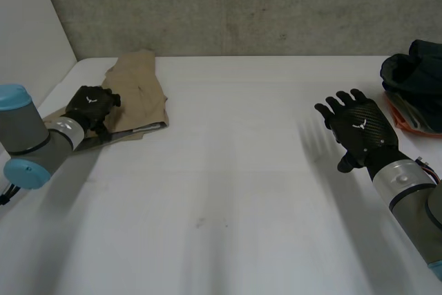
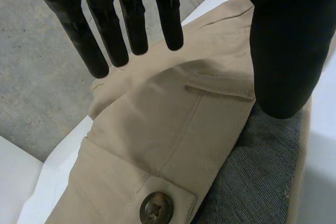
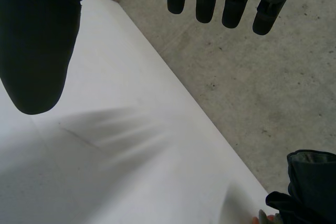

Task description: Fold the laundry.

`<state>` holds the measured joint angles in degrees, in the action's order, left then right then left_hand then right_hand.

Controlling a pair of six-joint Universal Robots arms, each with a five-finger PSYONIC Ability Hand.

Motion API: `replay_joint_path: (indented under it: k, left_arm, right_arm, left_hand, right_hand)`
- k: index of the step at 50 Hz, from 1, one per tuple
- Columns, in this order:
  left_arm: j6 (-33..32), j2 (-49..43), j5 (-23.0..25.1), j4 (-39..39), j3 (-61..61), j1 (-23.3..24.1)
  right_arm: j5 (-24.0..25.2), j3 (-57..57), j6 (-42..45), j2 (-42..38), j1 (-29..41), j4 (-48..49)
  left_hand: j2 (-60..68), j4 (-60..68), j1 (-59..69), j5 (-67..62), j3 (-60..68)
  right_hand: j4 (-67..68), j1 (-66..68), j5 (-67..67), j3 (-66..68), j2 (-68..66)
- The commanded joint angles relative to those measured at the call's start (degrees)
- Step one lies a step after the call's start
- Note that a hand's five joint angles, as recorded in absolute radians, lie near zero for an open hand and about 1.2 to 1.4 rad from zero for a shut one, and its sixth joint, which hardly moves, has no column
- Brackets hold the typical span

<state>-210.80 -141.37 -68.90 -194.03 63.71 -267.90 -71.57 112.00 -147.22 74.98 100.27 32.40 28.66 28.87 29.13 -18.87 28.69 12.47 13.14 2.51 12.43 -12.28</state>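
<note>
I see the left hand (image 1: 90, 107) over the near-left edge of the folded tan garment (image 1: 141, 84) at the table's (image 1: 228, 170) far left; its fingers (image 2: 131, 24) are straight and spread, the thumb apart, gripping nothing; a button (image 2: 156, 208) and grey lining show beneath the palm; the right hand (image 1: 359, 129) hovers above bare table on the right, fingers extended, empty; a dark clothes pile (image 1: 414, 74) lies just beyond it at the table's right edge.
</note>
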Motion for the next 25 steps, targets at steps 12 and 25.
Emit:
replay_joint_path:
  k: [12, 25]
  left_arm:
    - [-0.14, -2.07, -3.60, -7.41, -1.93, 1.24]
    - [0.47, 5.32, -8.44, -11.63, 3.09, 5.99]
  right_arm:
    - [-0.59, -0.02, -0.17, -1.50, 0.01, 0.30]
    - [-1.47, -0.11, 0.27, -1.50, 0.01, 0.30]
  left_hand:
    - [51.34, 51.13, 50.87, -51.13, 51.31]
    - [30.34, 30.13, 29.87, -30.13, 30.31]
  right_hand:
    - [-2.47, -3.14, -2.51, -2.43, 2.28]
    - [-2.47, -3.14, -2.51, -2.43, 2.28]
